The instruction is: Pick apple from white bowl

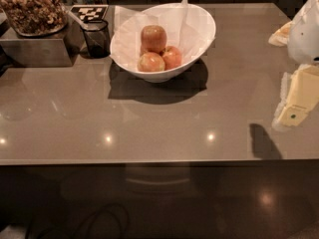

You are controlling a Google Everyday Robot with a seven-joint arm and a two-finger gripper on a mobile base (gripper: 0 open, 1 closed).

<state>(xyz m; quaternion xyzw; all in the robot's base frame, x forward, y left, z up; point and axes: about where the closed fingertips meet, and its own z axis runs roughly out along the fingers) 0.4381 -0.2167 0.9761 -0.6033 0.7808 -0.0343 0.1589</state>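
The white bowl (199, 31), lined with white paper, stands at the back middle of the brown counter. Three apples lie in it. The apple (153, 38), the biggest and red-orange with a paler top, sits on top toward the back. A paler yellow-streaked apple (151, 62) lies in front of it and a smaller, redder apple (172, 57) to its right. My gripper (292, 116), yellowish below a white arm, hangs at the far right edge of the view above the counter, well to the right of the bowl and lower in the frame.
A small dark glass cup (97, 38) stands just left of the bowl. A container of snacks (31, 9) sits on a metal stand at the back left, with a checkered marker (88, 12) beside it. The counter's front edge (149, 161) runs across the frame.
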